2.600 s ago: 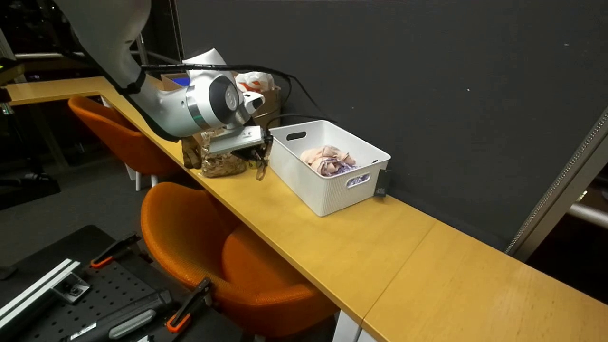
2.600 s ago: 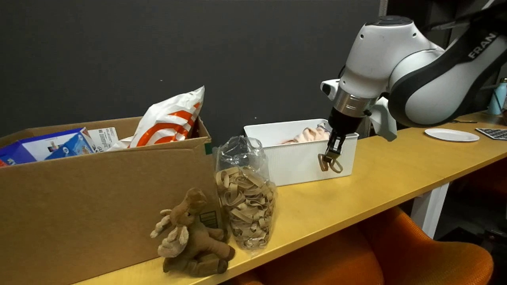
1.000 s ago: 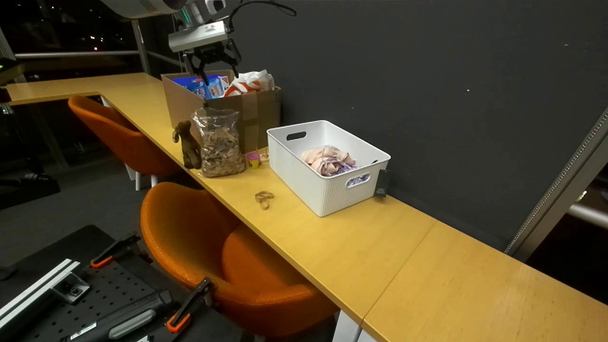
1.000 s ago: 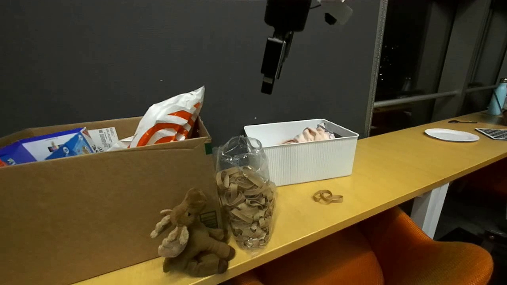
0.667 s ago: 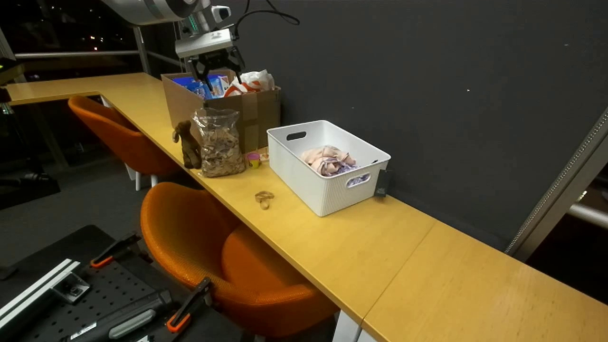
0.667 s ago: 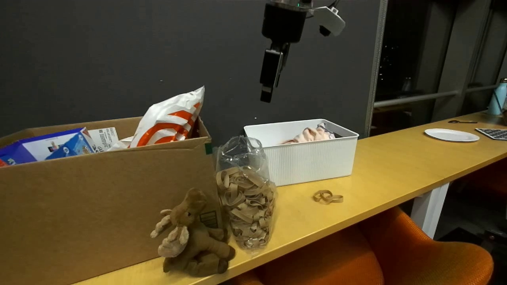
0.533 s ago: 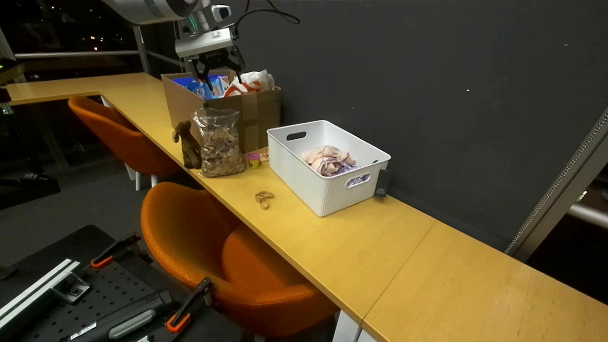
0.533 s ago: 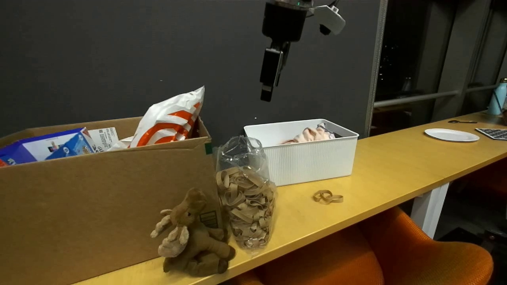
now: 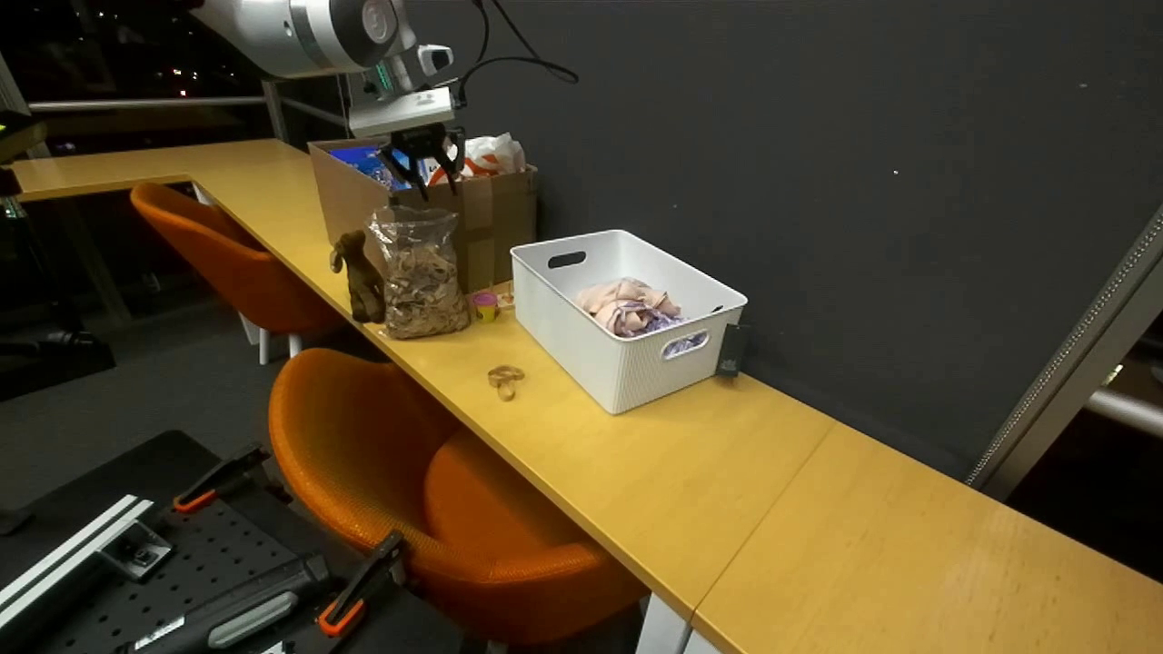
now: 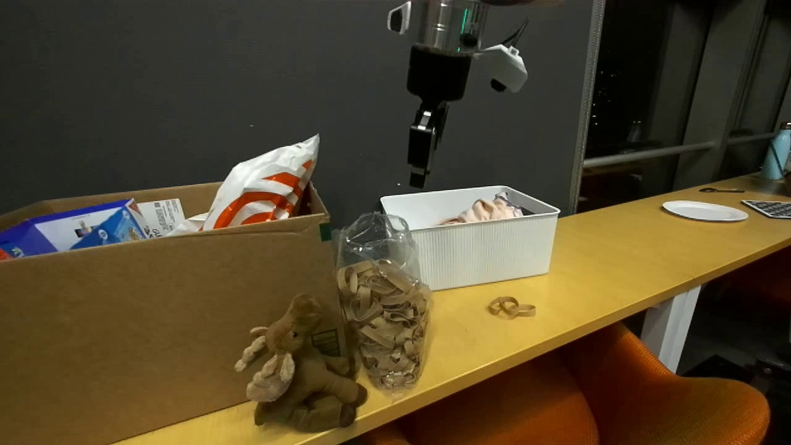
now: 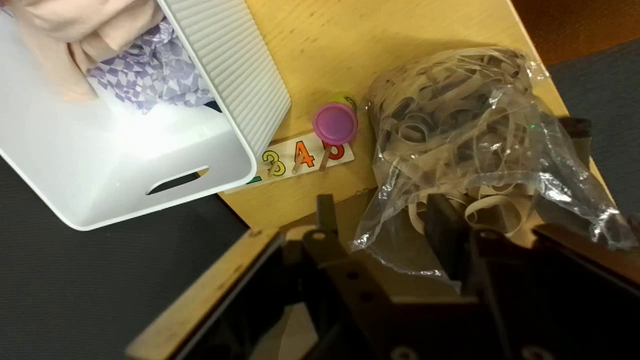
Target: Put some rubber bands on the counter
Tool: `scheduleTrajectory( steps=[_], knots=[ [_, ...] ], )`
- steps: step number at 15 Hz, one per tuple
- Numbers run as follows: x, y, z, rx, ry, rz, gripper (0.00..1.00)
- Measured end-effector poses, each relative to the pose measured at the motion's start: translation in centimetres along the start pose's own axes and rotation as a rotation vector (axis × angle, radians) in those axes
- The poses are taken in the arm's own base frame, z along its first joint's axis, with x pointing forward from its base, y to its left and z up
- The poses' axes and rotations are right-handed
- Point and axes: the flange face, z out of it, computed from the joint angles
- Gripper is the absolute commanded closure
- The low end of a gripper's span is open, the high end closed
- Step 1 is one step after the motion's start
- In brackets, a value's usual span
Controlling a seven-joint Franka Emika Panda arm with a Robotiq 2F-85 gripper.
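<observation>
A few tan rubber bands lie loose on the yellow-tan counter [image 9: 654, 472], in front of the white bin; these bands show in both exterior views [image 9: 506, 371] [image 10: 511, 307] but not in the wrist view. A clear plastic bag [image 10: 384, 315] full of more rubber bands stands on the counter between the bin and the cardboard box. In the wrist view the bag [image 11: 450, 130] lies beneath my jaws, its loose mouth between and below them. My gripper [image 9: 440, 194] is open and empty, above the bag's mouth and apart from it in both exterior views [image 10: 418, 179].
The white bin [image 9: 581, 341] with cloth stands by the wall. The cardboard box [image 10: 154, 327] of packages is behind the bag. A brown plush moose [image 10: 309, 386], a purple-lidded tub [image 11: 335, 123] and a number board [image 11: 300, 159] are close to the bag. Orange chairs [image 9: 363, 445] line the front edge.
2.6 seconds ago the bands hung in my gripper; they now lie on the counter. My arm has moved over toward the bag, and lately lower, with its jaws closer together.
</observation>
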Motion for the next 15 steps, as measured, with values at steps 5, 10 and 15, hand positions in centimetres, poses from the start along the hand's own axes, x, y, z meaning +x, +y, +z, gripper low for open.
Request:
scheduleTrajectory(
  steps=[5,10,15],
  knots=[
    [2.0,-1.5,1.8,0.019,0.012,-0.023,1.0],
    [3.6,-3.6,4.3,0.062,0.019,-0.043,1.0],
    [4.4,-6.2,5.6,0.105,0.02,-0.072,1.0]
  ],
)
